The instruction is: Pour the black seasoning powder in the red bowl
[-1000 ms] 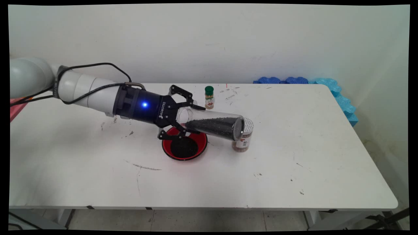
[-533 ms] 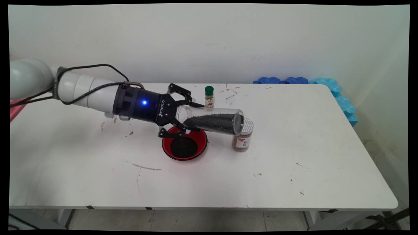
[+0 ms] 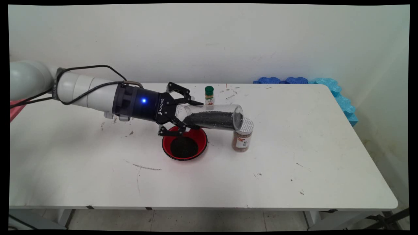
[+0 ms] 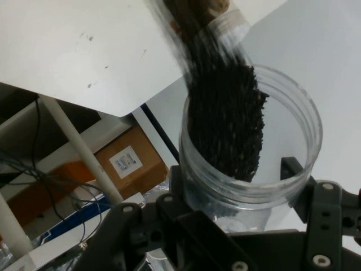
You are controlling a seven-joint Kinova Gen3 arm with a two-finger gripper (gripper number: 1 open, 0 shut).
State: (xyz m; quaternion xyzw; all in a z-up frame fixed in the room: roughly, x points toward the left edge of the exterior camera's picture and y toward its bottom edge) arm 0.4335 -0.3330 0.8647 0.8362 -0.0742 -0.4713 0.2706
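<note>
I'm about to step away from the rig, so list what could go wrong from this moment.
1. The gripper holds the clear jar lying nearly level by one end; the dark grains inside could shift and twist it in the grip.
2. The jar's far end hangs just above the white-lidded spice jar; dipping might knock it over.
3. The red bowl sits under the gripper and could be bumped.

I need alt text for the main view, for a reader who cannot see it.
The end effector holds a clear jar of black grains nearly level above a red bowl holding black grains, on a white table. A brown spice jar stands right; a green-capped bottle stands behind.
</note>
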